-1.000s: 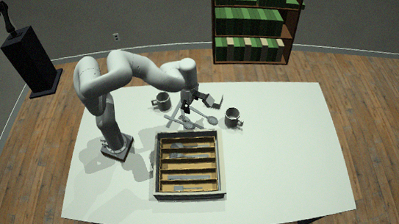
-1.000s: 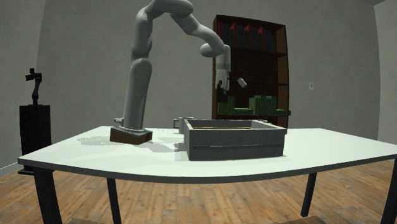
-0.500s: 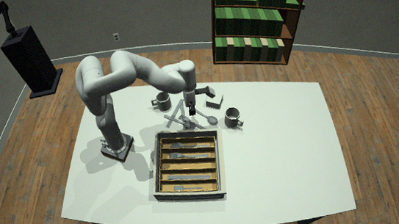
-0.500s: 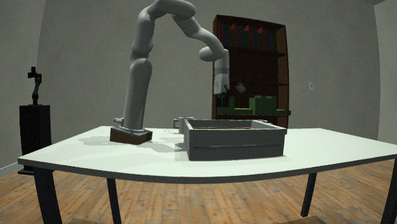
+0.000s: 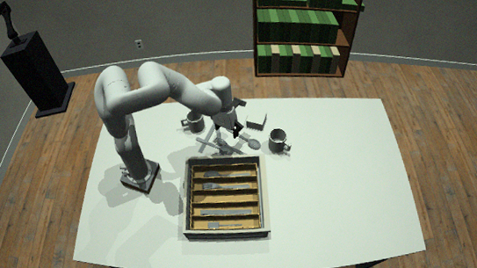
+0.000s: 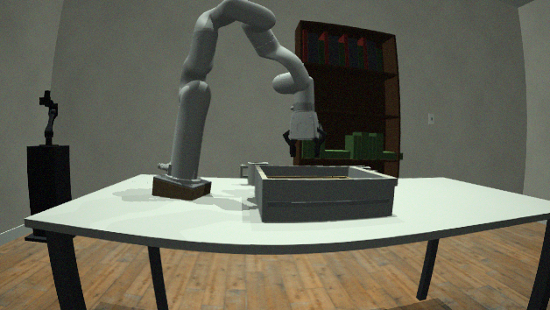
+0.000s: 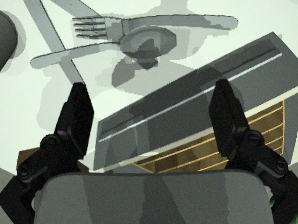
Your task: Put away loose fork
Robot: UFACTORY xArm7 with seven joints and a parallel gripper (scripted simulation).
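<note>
The loose fork lies flat on the white table just behind the tray, its tines to the left in the wrist view. It crosses a spoon in a small heap of cutlery. The wooden tray holds the other forks in its second slot from the back. My gripper is open and empty. It hangs in the air above the tray's back rim and the cutlery heap, well clear of the table.
A knife and a second spoon lie beside the fork. Two mugs and a small box stand around the heap. Other tray slots hold a spoon, a knife and another utensil.
</note>
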